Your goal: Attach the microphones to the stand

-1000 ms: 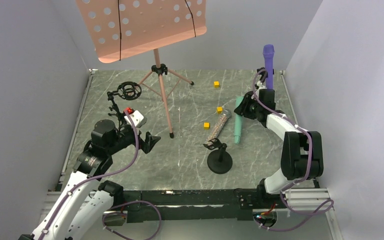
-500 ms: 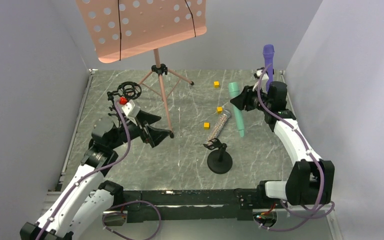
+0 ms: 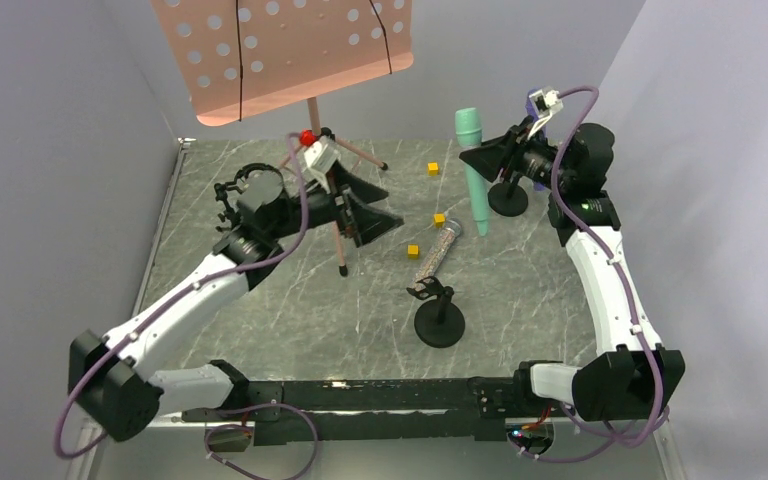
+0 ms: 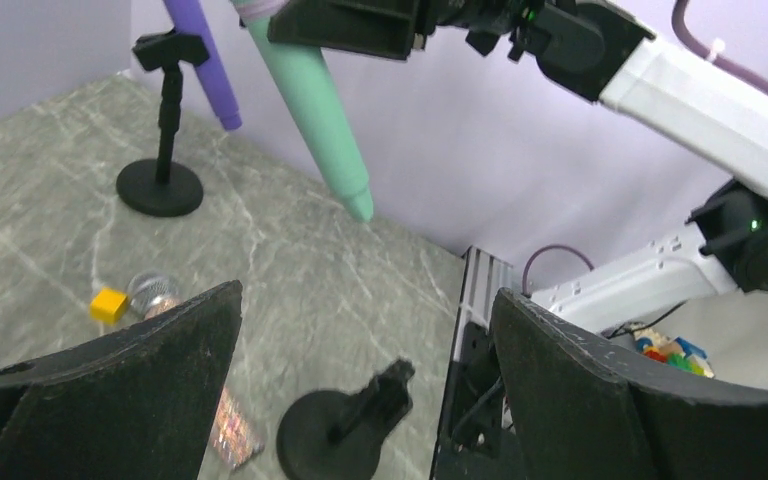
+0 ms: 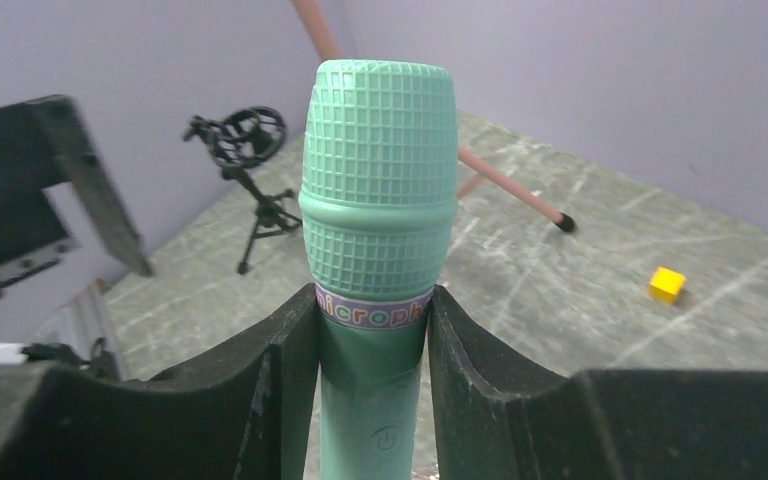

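My right gripper (image 3: 482,160) is shut on the mint-teal microphone (image 3: 474,175) just below its head and holds it nearly upright above the table; the right wrist view shows the grip (image 5: 372,305) on the microphone (image 5: 378,180). The purple microphone (image 4: 203,60) stands clipped in a black stand (image 4: 160,185) at the back right, mostly hidden behind my right wrist from above. The glittery microphone (image 3: 437,252) lies on the table. A black round-base stand (image 3: 439,322) with a bare clip stands near it. My left gripper (image 3: 385,205) is open and empty, raised mid-table (image 4: 367,300).
A pink music stand (image 3: 280,50) on a tripod pole (image 3: 328,195) stands at the back. A small black tripod with a ring mount (image 3: 257,180) stands at the left. Three yellow cubes (image 3: 440,219) lie near the glittery microphone. Grey walls close in both sides.
My right gripper lifted the mint-teal microphone off the table and turned it upright, moving back. My left arm rose and swung right toward the middle, jaws still open.
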Robot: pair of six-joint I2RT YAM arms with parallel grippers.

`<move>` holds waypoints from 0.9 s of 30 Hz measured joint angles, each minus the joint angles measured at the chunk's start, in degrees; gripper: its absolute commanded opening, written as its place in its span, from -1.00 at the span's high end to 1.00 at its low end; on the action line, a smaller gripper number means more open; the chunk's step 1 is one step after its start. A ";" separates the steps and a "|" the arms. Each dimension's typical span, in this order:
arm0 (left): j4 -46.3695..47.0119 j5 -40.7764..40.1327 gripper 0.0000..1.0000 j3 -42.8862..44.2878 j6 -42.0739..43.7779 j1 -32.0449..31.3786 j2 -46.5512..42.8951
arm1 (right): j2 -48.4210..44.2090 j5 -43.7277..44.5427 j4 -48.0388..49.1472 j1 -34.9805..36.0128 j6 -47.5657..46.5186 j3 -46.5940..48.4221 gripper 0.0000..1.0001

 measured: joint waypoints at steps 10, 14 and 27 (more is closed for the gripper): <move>2.54 -7.02 -0.99 16.06 -2.08 -9.07 18.25 | 0.00 -8.04 11.96 0.04 18.14 0.13 1.00; 2.84 -11.08 -0.99 18.99 -3.96 -11.74 23.80 | -0.17 -9.51 17.35 0.07 23.71 -0.94 1.00; 4.11 -14.95 0.51 22.56 -7.85 -15.06 30.14 | -1.05 -10.93 21.18 0.07 26.99 -5.88 0.97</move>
